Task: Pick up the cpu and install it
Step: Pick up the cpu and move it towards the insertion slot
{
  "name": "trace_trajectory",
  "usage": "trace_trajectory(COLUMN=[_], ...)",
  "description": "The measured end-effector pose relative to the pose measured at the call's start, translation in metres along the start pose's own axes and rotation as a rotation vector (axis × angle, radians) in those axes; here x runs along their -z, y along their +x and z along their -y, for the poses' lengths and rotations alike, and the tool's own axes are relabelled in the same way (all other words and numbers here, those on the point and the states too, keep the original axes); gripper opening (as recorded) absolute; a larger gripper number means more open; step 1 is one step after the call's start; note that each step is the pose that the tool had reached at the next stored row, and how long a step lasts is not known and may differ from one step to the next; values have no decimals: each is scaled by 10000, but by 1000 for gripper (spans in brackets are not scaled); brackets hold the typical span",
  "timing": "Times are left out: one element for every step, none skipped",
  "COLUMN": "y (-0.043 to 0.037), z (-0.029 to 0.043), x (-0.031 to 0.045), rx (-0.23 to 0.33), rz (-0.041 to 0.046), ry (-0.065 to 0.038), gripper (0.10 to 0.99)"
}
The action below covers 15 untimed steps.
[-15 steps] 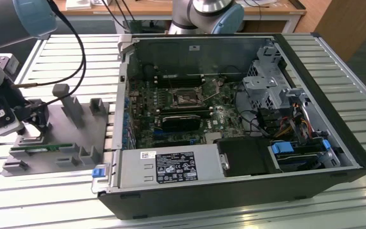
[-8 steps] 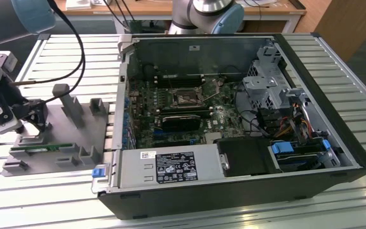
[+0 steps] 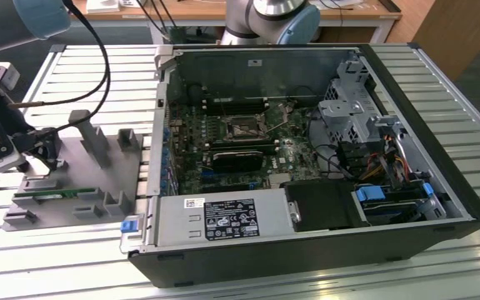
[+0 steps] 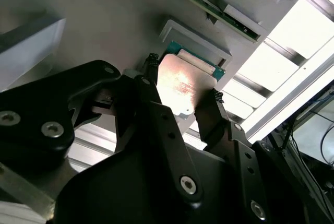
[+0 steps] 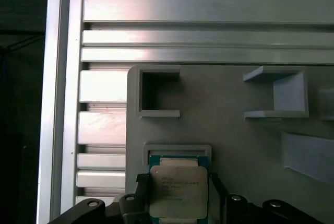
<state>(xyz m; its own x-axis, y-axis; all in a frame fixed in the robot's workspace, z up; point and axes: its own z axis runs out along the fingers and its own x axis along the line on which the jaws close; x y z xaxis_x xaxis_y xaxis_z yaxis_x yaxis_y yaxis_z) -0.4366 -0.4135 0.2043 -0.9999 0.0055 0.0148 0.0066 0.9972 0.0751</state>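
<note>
In both wrist views the cpu shows as a small square chip with a silver top and a green rim. It lies in a shallow framed nest on the grey plastic tray. My gripper hangs low over the tray at the exterior view's left. Its two black fingers press against opposite edges of the chip, so it is shut on the cpu. The open computer case lies to the exterior view's right, with the bare motherboard socket in its middle.
A long green memory stick lies in a slot on the tray, among upright grey posts. Black cables hang by my arm. A second robot's base stands behind the case. Everything rests on a slatted aluminium table.
</note>
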Motion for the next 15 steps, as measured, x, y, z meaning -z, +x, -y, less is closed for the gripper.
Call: trace_trajectory(y=[0,0,0,0,1,1,1,1,1,1,1,1,2,2,2], z=[0,0,-1,-1,-1,-2,-2,-3,-4,-4,-5,-6,-6,-7,-7], x=[6,13,17,20,27,36,44,52,60,68,75,83,91,99,106], rx=[1,1,1,1,0,0,1,1,1,0,1,1,1,1,1], rz=[1,1,2,4,1,0,0,1,0,0,1,0,0,0,1], ry=[-14,-42,-55,-56,-54,-54,-55,-55,-55,-56,-58,-59,-61,-64,-66], gripper=[533,533,533,533,533,533,533,533,533,533,533,533,533,533,533])
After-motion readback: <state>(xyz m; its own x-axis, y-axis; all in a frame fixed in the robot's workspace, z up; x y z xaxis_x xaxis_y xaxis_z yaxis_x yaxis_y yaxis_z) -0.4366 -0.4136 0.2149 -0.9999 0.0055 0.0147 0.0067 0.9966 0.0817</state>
